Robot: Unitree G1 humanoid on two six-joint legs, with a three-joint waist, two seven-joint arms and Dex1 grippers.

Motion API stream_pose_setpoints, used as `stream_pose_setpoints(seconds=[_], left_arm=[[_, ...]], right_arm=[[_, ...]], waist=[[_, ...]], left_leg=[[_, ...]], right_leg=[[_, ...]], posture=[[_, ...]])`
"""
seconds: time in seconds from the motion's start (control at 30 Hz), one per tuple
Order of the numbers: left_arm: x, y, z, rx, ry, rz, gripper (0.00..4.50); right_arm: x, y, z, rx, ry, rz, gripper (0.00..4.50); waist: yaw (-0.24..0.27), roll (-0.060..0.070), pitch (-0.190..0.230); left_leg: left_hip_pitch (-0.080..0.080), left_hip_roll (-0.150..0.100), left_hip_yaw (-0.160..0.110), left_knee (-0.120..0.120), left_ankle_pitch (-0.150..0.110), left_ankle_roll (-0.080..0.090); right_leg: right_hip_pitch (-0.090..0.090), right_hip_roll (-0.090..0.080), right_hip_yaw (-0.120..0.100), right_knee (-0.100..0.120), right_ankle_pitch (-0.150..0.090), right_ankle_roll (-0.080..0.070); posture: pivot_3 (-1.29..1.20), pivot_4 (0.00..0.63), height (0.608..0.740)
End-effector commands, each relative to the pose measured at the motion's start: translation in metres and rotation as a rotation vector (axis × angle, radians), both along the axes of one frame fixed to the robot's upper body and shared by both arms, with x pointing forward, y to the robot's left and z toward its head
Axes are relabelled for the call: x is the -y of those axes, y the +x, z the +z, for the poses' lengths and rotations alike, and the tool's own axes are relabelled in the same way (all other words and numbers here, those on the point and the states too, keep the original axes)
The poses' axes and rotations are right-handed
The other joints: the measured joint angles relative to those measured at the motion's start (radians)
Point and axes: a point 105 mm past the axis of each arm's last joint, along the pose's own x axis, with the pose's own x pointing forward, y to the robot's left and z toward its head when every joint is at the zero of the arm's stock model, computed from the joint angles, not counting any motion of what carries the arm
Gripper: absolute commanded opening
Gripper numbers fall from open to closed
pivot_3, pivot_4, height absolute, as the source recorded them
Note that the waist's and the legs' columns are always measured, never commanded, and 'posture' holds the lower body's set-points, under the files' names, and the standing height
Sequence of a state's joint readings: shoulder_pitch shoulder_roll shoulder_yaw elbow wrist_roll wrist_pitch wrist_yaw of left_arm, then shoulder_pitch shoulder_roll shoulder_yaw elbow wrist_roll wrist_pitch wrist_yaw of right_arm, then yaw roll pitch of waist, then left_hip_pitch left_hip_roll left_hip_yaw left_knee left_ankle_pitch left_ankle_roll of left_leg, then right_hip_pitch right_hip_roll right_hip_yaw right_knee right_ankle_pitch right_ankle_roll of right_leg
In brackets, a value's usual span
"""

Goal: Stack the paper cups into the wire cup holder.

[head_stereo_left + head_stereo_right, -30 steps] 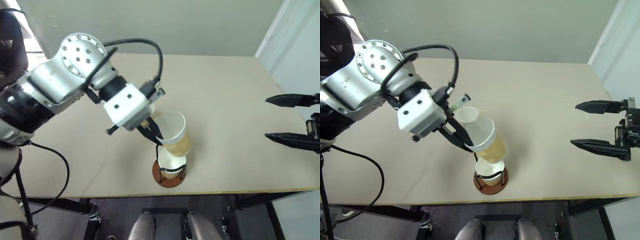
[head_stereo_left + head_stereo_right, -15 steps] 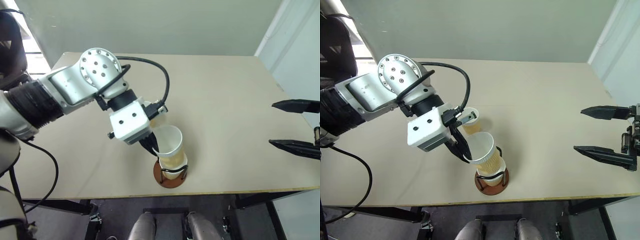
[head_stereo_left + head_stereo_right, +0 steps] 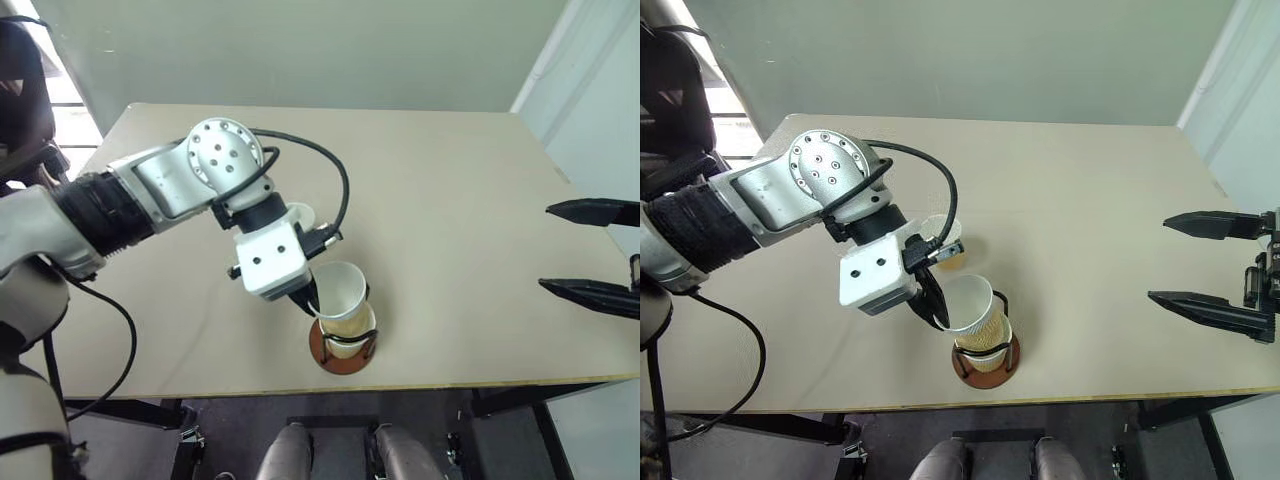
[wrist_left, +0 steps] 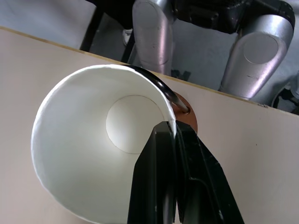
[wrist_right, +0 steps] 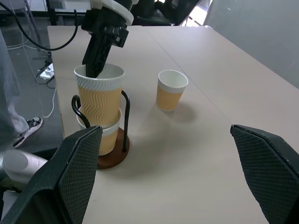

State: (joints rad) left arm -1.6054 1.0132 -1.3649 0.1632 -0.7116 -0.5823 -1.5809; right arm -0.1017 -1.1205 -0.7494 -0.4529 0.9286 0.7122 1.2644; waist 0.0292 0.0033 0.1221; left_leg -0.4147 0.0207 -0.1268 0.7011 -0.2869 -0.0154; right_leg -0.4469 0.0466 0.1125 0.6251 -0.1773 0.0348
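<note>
Third cup (image 3: 299,215) (half behind arm) visible.

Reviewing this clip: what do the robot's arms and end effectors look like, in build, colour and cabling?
The left arm has silver metal shells, a ribbed black sleeve, a round perforated joint cap, and a white boxy wrist block with a looping black cable. Left end effector and right end effector each have two slim, pointed black fingers with textured pads.
</note>
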Motion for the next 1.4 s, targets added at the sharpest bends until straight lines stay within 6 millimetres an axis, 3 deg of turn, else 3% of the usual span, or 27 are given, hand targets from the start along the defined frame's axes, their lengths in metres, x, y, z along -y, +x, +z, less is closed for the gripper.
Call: stream_pose_setpoints(seconds=[0.03,0.27,0.4,0.53,0.6,0.67,0.77,0.83,1.07,1.37,1.4], left_arm=[[-0.001,0.001,0.01,0.03,-0.005,-0.008,0.62],[0.001,0.001,0.012,0.039,-0.02,-0.008,3.06],[0.012,0.011,0.028,0.064,-0.117,0.031,4.48],[0.014,0.032,0.077,0.078,-0.313,0.199,4.48],[0.001,0.051,0.099,0.101,-0.404,0.33,4.48],[-0.022,0.071,0.101,0.133,-0.413,0.475,4.48],[-0.058,0.1,0.073,0.207,-0.284,0.655,4.48],[-0.072,0.109,0.051,0.215,-0.206,0.708,4.48],[-0.075,0.127,0.008,0.205,-0.133,0.787,4.48],[-0.068,0.133,-0.024,0.165,-0.085,0.809,4.48],[-0.069,0.135,-0.03,0.178,-0.077,0.817,4.33]], right_arm=[[0.0,-0.003,0.008,0.043,-0.016,-0.002,4.5],[-0.001,-0.005,0.006,0.036,-0.015,0.007,4.5],[-0.002,-0.002,0.005,0.032,-0.013,0.01,4.5],[-0.003,0.001,0.005,0.034,-0.012,0.015,4.5],[-0.002,0.003,0.005,0.035,-0.013,0.017,4.5],[-0.001,0.005,0.005,0.036,-0.013,0.02,4.5],[-0.002,0.008,0.004,0.034,-0.016,0.032,4.5],[-0.002,0.01,0.004,0.034,-0.017,0.039,4.5],[-0.006,0.015,0.002,0.033,-0.018,0.064,4.5],[-0.009,0.016,0.005,0.036,-0.024,0.07,4.5],[-0.009,0.016,0.005,0.037,-0.026,0.069,4.5]], waist=[[0.0,0.0,0.0],[0.0,0.0,0.0],[0.001,0.0,0.0],[0.0,0.0,0.0],[-0.001,0.001,0.0],[-0.002,0.002,0.0],[-0.004,0.004,-0.001],[-0.004,0.005,-0.001],[0.009,0.002,0.001],[0.008,0.002,0.001],[0.009,0.002,0.001]], left_leg=[[0.0,0.0,0.0,0.0,0.0,0.0],[0.0,0.0,0.0,0.0,0.0,0.0],[0.0,-0.001,0.0,0.0,0.0,0.0],[-0.001,-0.001,0.0,0.002,0.0,0.0],[-0.001,0.0,0.001,0.002,0.0,0.0],[0.0,0.001,0.001,0.001,0.0,0.0],[0.002,0.001,0.001,0.0,-0.001,0.002],[0.002,0.001,0.001,0.0,-0.001,0.002],[-0.005,-0.001,-0.001,0.007,0.0,0.002],[-0.005,-0.007,0.001,0.007,-0.002,0.006],[-0.005,-0.007,0.001,0.007,-0.002,0.006]], right_leg=[[0.0,0.0,0.0,0.0,0.0,0.0],[0.0,0.0,0.0,0.0,0.0,0.0],[0.0,0.0,0.0,0.0,0.0,0.0],[0.0,0.0,0.0,0.0,0.001,0.001],[0.0,0.0,0.0,0.0,0.001,0.002],[-0.001,0.0,0.0,0.0,0.001,0.002],[0.0,0.0,0.001,0.0,0.001,0.001],[0.0,0.0,0.001,0.001,0.001,0.002],[-0.003,0.0,0.0,0.0,0.005,0.007],[-0.002,-0.005,0.001,-0.002,0.003,0.011],[-0.002,-0.005,0.001,-0.002,0.003,0.012]], posture=[[0.0,0.15,0.74],[0.0,0.15,0.74],[0.0,0.15,0.74],[0.0,0.15,0.74],[0.0,0.15,0.74],[0.0,0.15,0.74],[0.0,0.15,0.74],[0.0,0.15,0.74],[0.0,0.15,0.74],[0.0,0.15,0.74],[0.0,0.15,0.74]])
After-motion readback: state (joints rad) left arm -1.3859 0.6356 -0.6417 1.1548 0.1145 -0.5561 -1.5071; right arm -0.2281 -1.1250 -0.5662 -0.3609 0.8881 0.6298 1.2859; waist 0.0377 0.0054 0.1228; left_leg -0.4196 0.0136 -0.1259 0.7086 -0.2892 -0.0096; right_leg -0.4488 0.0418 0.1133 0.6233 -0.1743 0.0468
